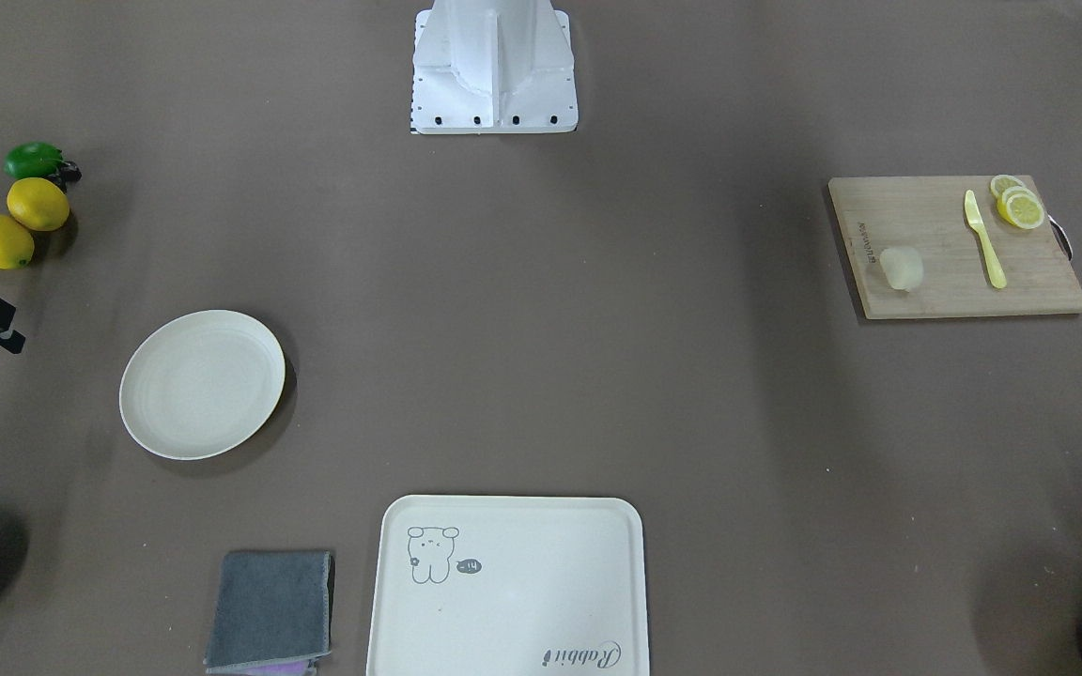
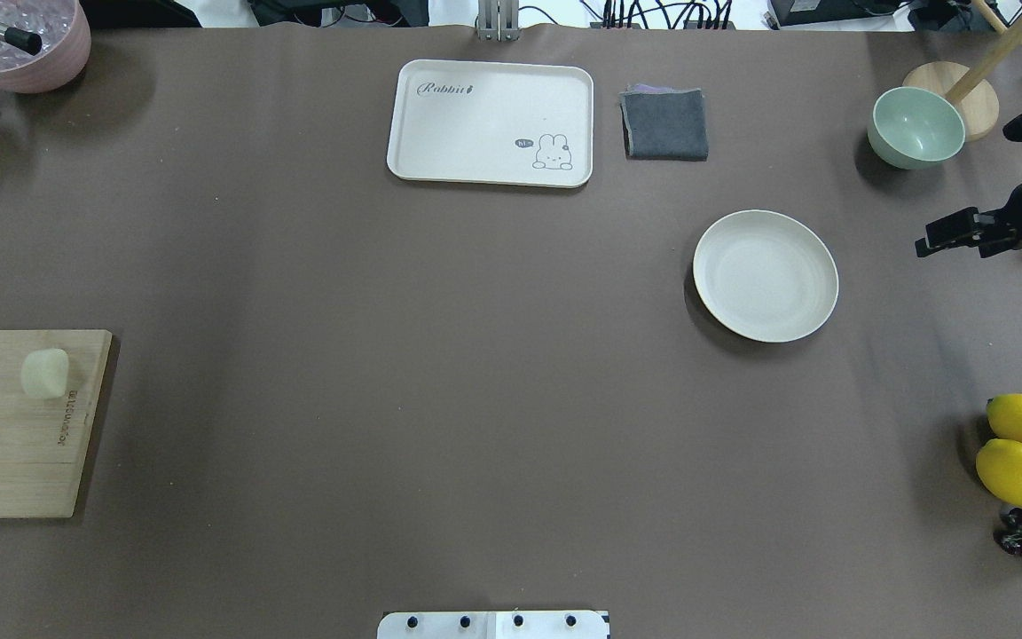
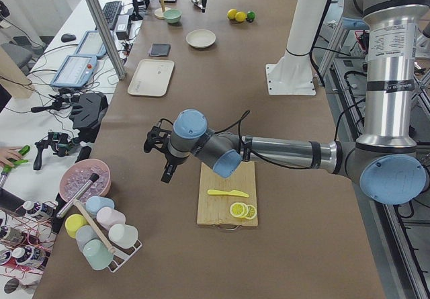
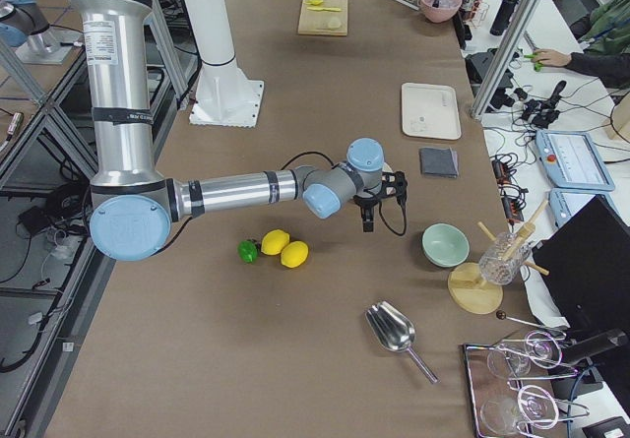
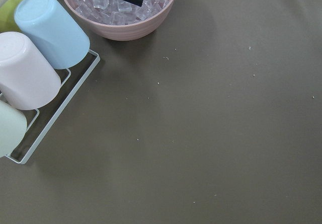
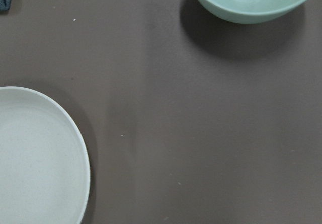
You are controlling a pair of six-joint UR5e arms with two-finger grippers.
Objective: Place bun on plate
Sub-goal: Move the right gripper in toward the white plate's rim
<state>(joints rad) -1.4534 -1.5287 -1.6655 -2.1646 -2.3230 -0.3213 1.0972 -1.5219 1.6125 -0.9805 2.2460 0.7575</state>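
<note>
**Tech:** Nearest the front-facing lens lay the tray (image 1: 513, 648), at 6 o'clock in that view. Where had you left the task items?

**Lead:** Your bun (image 1: 902, 268) sat on the cutting board (image 1: 935, 225), at 9 o'clock of the table in the overhead view. The plate (image 2: 766, 275) sat at 3 o'clock, well apart from it.

**Tech:** Which arm did that favour?

**Lead:** The left. Your left gripper (image 3: 165, 171) hung above the table just off the board's corner on the operators' side. Its wrist camera showed only the pink bowl (image 5: 115, 27) and the cups (image 5: 50, 30), not the bun. By my reading, the bun lay at roughly 5 o'clock from that gripper in overhead terms. The right gripper (image 2: 941, 238) stood near the plate, at its 3 o'clock, with the table's width between it and the bun.

**Tech:** Long axis? Finger state?

**Lead:** The bun looked nearly as wide as long, so you had no clear axis to align to. The fingers were wide open on both grippers.
</note>
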